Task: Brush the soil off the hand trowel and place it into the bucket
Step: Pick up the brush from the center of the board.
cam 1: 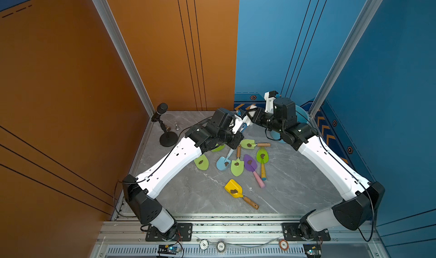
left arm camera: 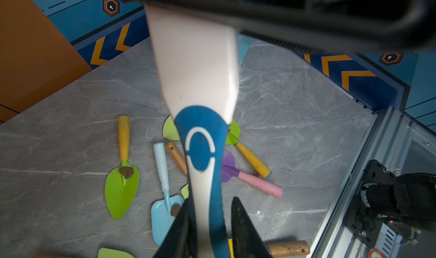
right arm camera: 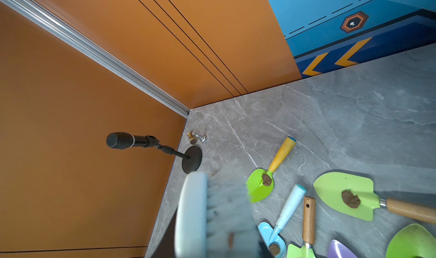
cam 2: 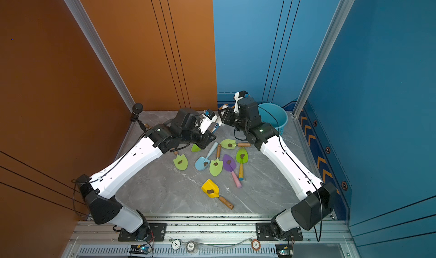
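Several hand trowels lie in a loose pile mid-table, each with a brown lump of soil on its blade: a yellow scoop [cam 1: 233, 189], a light-blue one [cam 1: 223, 162], a purple one [cam 1: 250, 162] and green ones [cam 1: 237, 166]. Both arms are raised above the back of the pile. My left gripper [left arm camera: 210, 204] is part open around the blue-and-white handle of a brush [left arm camera: 195, 75]. The brush's white back [right arm camera: 193, 209] and bristles fill the space at my right gripper [right arm camera: 213, 249], whose jaws are mostly hidden. The light-blue bucket [cam 2: 276, 117] stands at the back right, behind the right arm.
A black microphone on a round stand [cam 1: 168, 138] and two small metal pieces [cam 1: 177, 126] sit at the back left corner. Orange and blue walls close in the table on three sides. An aluminium rail [cam 1: 236, 228] runs along the front, with chips [cam 1: 220, 245] below it.
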Controlling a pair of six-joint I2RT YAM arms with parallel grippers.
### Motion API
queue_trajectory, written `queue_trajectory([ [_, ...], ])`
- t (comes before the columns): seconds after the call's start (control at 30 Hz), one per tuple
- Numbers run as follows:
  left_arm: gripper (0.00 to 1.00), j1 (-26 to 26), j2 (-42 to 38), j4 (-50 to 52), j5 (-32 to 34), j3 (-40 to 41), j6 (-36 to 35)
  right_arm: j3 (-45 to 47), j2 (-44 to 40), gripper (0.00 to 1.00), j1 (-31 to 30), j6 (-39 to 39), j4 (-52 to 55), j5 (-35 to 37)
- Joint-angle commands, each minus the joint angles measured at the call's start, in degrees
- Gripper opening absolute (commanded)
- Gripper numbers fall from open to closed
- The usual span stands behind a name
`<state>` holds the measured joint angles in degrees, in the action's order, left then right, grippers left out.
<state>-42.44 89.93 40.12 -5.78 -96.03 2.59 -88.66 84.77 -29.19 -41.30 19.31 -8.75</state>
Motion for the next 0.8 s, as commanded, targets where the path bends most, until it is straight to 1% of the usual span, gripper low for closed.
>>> queue_trajectory([
  [0.0, 0.27, -0.50, -0.89, 0.25, -0.34, 0.49, 0.00, -0.98, 0.21, 0.16, 0.69, 0.59, -0.42, 0.18],
  [0.1, 0.31, -0.45, -0.52, 0.21, -0.73, 0.49, 0.28, -0.62, 0.09, 0.17, 1.06, 0.01, -1.09, -0.35],
  [0.2, 0.31, -0.50, -0.29, 0.23, -1.23, 0.32, 0.40, 0.13, -0.22, 0.17, 1.67, -0.74, -1.96, -1.21],
  [0.23, 0.32, -0.48, -0.20, 0.26, -1.40, 0.32, 0.25, 0.43, -0.35, 0.17, 1.92, -1.08, -2.36, -1.63],
  [0.3, 0.42, -0.50, -0.10, 0.31, -1.53, 0.40, 0.15, 1.07, -0.61, 0.17, 2.37, -1.76, -3.48, -2.52],
  [0.37, 0.44, -0.50, 0.22, 0.23, -1.51, 0.40, 0.31, 1.31, -0.88, 0.17, 2.64, -2.08, -3.75, -2.93],
  [0.43, 0.43, -0.50, 0.48, 0.23, -1.57, 0.19, 0.43, 1.63, -1.09, 0.17, 2.82, -2.07, -3.61, -2.98],
  [0.5, 0.39, -0.62, 0.53, 0.22, -1.80, -0.16, 0.40, 1.89, -1.27, 0.17, 2.99, -2.03, -3.61, -3.02],
  [0.57, 0.39, -0.59, 0.82, 0.22, -1.87, -0.59, 0.40, 2.12, -1.45, 0.17, 3.13, -2.10, -3.64, -3.19],
  [0.6, 0.40, -0.63, 0.95, 0.23, -1.82, -0.73, 0.44, 2.17, -1.53, 0.17, 3.17, -2.29, -3.72, -3.37],
  [0.67, 0.46, -0.61, 1.19, 0.23, -1.73, -0.91, 0.43, 2.17, -1.61, 0.17, 3.33, -2.36, -3.89, -3.83],
  [0.77, 0.47, -0.63, 1.78, 0.27, -2.26, -1.09, 0.47, 1.96, -1.63, 0.17, 3.44, -2.40, -4.04, -4.42],
])
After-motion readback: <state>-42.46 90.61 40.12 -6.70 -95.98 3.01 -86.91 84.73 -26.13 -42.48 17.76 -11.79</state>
